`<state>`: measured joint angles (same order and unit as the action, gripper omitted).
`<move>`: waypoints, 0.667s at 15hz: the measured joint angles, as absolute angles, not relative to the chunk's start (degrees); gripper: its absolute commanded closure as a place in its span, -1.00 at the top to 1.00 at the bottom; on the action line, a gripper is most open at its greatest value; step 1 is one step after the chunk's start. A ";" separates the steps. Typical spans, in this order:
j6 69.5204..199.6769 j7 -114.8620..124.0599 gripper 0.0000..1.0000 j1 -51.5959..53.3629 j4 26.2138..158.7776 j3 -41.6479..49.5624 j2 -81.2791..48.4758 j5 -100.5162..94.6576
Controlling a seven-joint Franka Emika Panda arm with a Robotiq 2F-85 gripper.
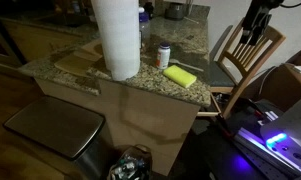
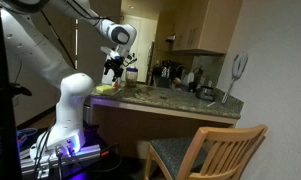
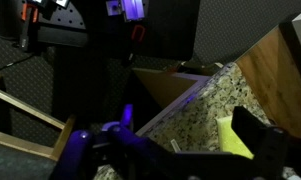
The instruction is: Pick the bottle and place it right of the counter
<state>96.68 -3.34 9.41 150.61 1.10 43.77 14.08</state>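
The small white bottle [image 1: 164, 55] with a dark cap stands upright on the speckled granite counter [image 1: 190, 40], between the big paper roll and the yellow sponge. My gripper [image 1: 254, 28] hangs high, over the counter's near end, close to the sponge. In an exterior view the gripper [image 2: 115, 69] is above the counter's [image 2: 180, 103] near end. In the wrist view the jaws [image 3: 195, 150] look open and empty above the granite [image 3: 190, 110] beside the sponge. The bottle is out of the wrist view.
A tall white paper towel roll [image 1: 117, 38] and a flat yellow sponge [image 1: 179, 75] [image 3: 233, 138] sit on the counter. A wooden slat-back chair [image 1: 252, 58] [image 2: 205, 155] stands beside it. A metal bin [image 1: 55, 128] is on the floor. Kitchen items [image 2: 175, 75] crowd the far end.
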 measured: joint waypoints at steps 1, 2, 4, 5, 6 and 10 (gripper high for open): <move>96.68 -3.34 1.00 9.41 150.61 1.10 43.77 14.08; 96.68 -3.34 1.00 9.35 150.61 1.00 43.77 14.09; 96.72 -2.87 1.00 8.84 150.43 0.35 43.89 12.87; 96.94 -2.82 1.00 8.36 150.21 -0.35 44.09 10.88; 97.55 -2.88 1.00 7.98 150.01 -1.10 44.37 8.44; 104.26 -4.20 1.00 7.89 150.06 -2.74 45.88 2.65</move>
<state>104.26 -4.20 7.89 150.06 -2.74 45.88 2.65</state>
